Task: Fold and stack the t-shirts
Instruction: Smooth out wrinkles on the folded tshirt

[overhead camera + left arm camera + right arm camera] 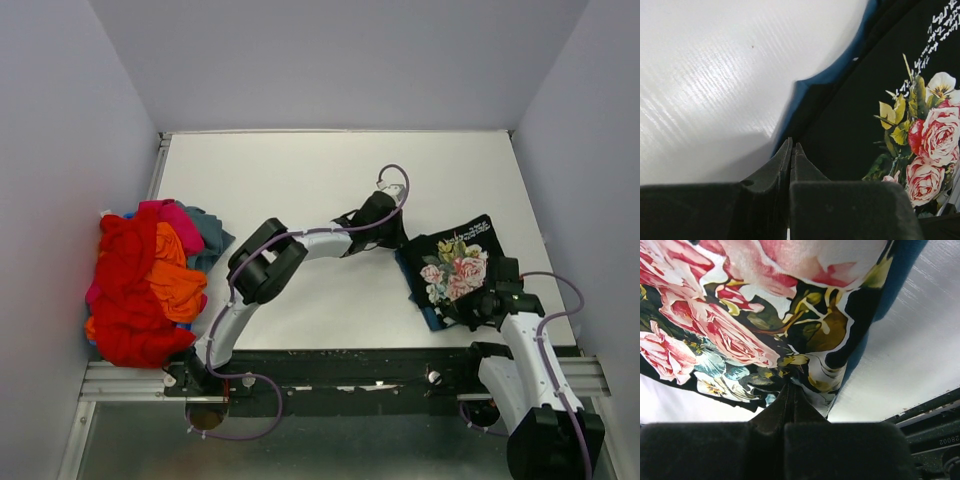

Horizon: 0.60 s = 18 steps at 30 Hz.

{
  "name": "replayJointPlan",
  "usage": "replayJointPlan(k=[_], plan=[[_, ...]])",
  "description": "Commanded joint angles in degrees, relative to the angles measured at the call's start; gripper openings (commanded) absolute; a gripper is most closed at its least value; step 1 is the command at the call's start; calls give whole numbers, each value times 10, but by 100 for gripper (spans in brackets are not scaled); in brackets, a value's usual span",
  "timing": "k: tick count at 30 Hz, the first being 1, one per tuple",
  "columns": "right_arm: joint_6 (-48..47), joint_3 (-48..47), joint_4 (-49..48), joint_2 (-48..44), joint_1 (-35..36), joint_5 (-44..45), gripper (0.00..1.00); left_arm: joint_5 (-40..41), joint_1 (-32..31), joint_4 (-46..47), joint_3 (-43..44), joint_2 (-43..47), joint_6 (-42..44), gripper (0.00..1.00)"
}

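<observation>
Top external: black rose shirt (455, 268) folded at right of table (300, 180), atop teal shirt (430, 318), long axis near-left to far-right. My R gripper (790, 386) pinches its near hem; L gripper (794, 146) closed at its far-left edge.

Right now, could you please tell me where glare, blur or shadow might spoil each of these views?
Top external: even, soft light, no glare on the table. Left wrist: streaky glare on the table, the left gripper dark and blurred. Right wrist: the black t-shirt very close, its rose print slightly soft; the right gripper underexposed.
</observation>
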State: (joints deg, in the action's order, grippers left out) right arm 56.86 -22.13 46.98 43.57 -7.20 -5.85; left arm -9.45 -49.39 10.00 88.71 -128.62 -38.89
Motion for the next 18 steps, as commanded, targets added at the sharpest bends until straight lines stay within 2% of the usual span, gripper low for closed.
replayJointPlan(k=[1,5,7,11,13,14,15,16,17,18], plan=[[-17,-17,46,-2,-2,17,1,-2,8,4,-2,0,0,6],[-33,-59,56,-27,-1,10,1,1,10,-2,-5,11,7,5],[-80,-84,33,-37,-1,-19,1,8,10,1,-16,33,12,6],[-201,-110,-84,-62,-2,-169,1,38,11,-16,-53,113,40,6],[-229,-107,-149,-72,-1,-247,6,72,12,-39,-79,172,55,6],[-235,-108,-170,-72,-1,-268,14,90,13,-50,-98,202,59,7],[-237,-108,-195,-71,0,-282,34,122,14,-59,-125,229,65,7],[-238,-108,-223,-71,0,-289,82,142,16,-65,-152,262,72,8],[-240,-108,-240,-71,0,-291,100,174,17,-71,-181,292,76,11],[-242,-108,-269,-71,1,-297,100,208,17,-76,-207,326,76,17]])
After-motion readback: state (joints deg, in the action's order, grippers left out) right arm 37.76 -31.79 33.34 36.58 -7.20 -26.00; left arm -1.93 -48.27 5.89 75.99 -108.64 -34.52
